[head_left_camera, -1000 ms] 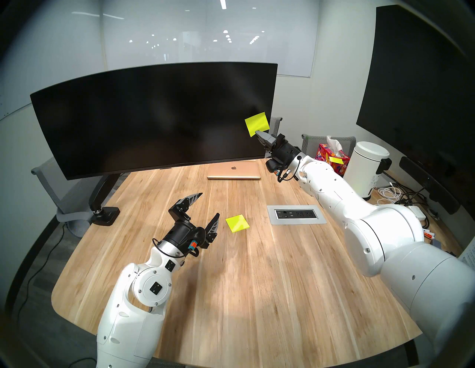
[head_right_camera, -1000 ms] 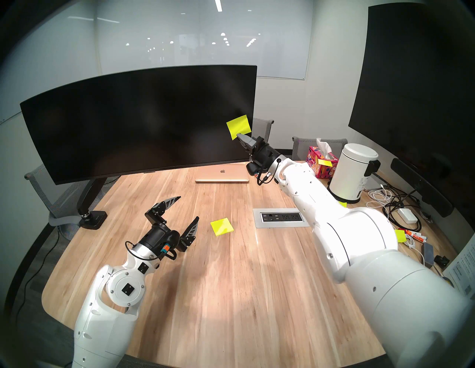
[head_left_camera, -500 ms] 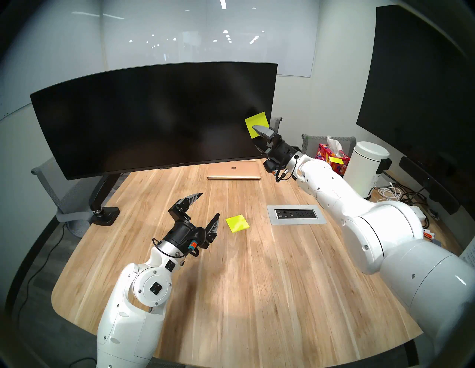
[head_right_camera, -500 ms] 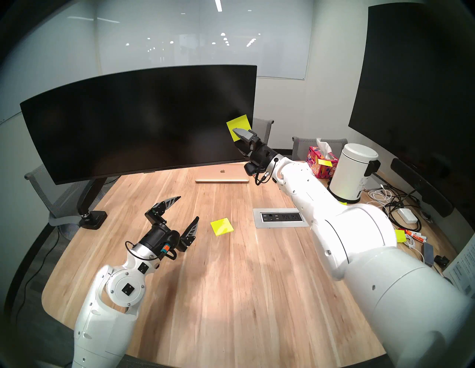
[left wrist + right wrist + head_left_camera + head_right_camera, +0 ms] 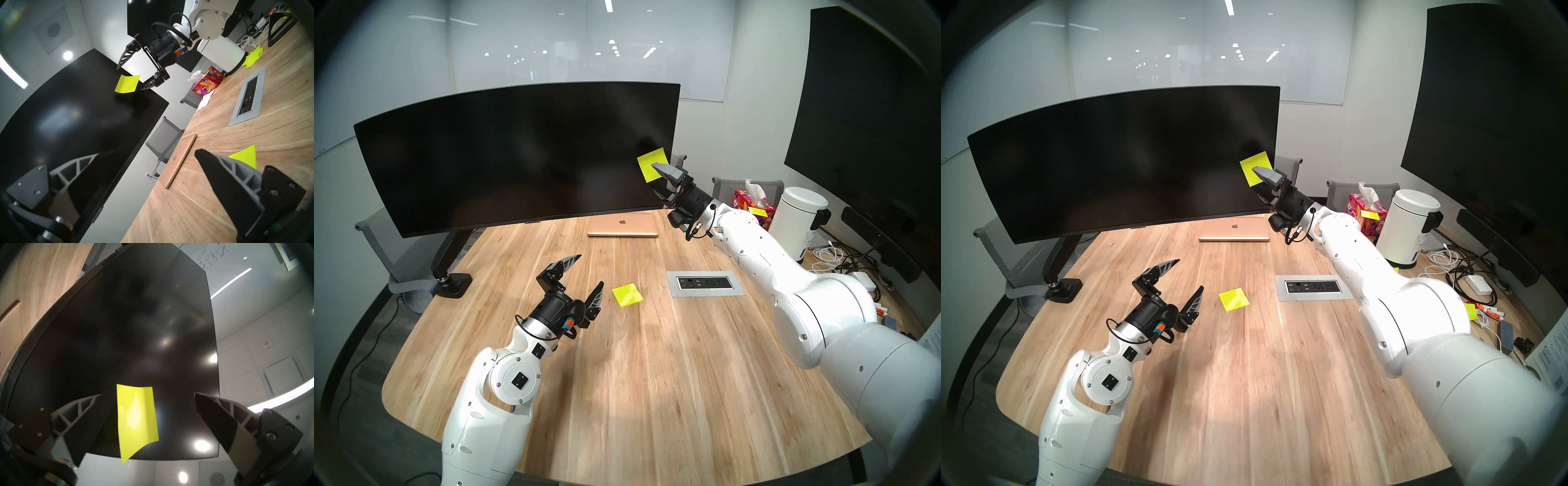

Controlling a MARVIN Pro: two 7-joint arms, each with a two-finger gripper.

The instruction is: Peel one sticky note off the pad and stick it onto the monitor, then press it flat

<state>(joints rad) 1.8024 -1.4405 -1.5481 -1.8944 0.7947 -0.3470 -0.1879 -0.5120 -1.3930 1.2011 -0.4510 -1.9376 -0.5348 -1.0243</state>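
The left claw [image 5: 583, 276] hangs spread wide over the bench [image 5: 653, 373], holding nothing; the pad [image 5: 628, 295] lies flat just beside its right finger. Beyond it sits a closed gold laptop [image 5: 622, 224] bearing an apple logo, with a socket panel [image 5: 705, 283] set into the wood to the right. Farther off, the right claw [image 5: 130, 78] stands wide, its fingers either side of the sticky note [image 5: 136, 419], gripping nothing. The note clings to the monitor [image 5: 517, 156] near its right edge; the right wrist view shows its lower corner curling free, which the head views hide. A tissue box [image 5: 753, 205] and white canister [image 5: 799, 224] stand right of that claw.
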